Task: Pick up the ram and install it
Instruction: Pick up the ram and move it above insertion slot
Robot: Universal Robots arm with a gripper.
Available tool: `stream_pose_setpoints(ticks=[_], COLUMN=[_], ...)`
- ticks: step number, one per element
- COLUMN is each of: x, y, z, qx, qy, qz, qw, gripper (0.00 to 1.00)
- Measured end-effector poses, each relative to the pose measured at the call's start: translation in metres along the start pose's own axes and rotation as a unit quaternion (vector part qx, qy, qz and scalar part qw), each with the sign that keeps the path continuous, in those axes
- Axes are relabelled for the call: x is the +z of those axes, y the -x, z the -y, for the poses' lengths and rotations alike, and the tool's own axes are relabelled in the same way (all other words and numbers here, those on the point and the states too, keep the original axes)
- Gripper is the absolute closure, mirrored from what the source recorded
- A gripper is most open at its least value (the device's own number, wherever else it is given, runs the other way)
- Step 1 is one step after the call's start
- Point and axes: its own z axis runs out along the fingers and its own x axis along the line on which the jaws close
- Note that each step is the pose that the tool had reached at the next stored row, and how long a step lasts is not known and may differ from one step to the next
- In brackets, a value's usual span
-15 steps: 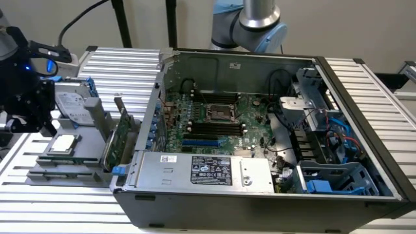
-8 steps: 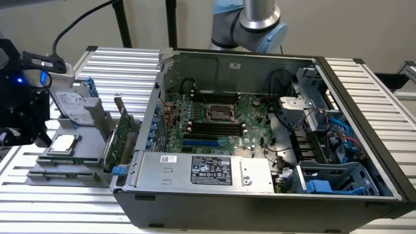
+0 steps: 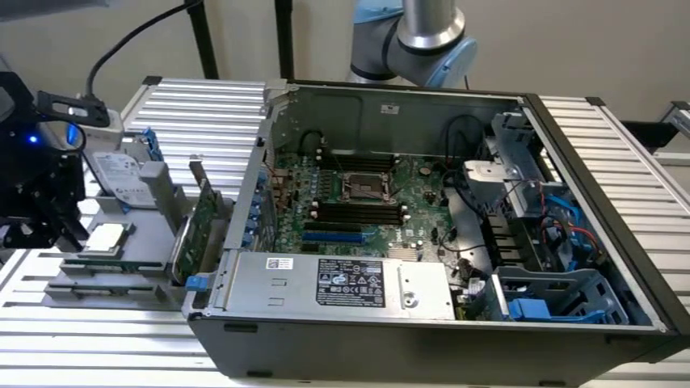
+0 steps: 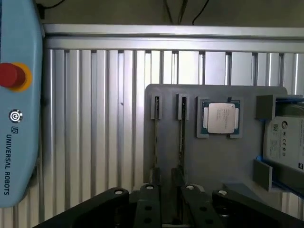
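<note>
Two ram sticks stand on edge in narrow slots of a grey holder (image 4: 209,156): one ram stick (image 4: 156,137) and a second ram stick (image 4: 182,137) beside it. My gripper (image 4: 166,197) hovers above the near ends of these two slots and holds nothing that I can see. In the exterior view the gripper (image 3: 38,214) is at the far left, over the holder (image 3: 145,242). The open computer case (image 3: 431,242) lies to the exterior view's right, its motherboard showing black memory slots (image 3: 356,212).
The holder also carries a silver processor (image 4: 221,118), a hard drive in a blue frame (image 4: 285,142) and a large green expansion card (image 3: 194,230). A teach pendant (image 4: 19,109) lies beside it on the slatted table (image 4: 95,118). The arm's base (image 3: 426,36) stands behind the case.
</note>
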Motion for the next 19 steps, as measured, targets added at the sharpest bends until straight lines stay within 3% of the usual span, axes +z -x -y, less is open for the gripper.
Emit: stream_pose_setpoints(ticks=[19], x=[0.0336], y=[-0.001], z=[0.0007], qx=[0.0], qy=[0.0], qz=[0.0], qw=[1.0], gripper=[0.0])
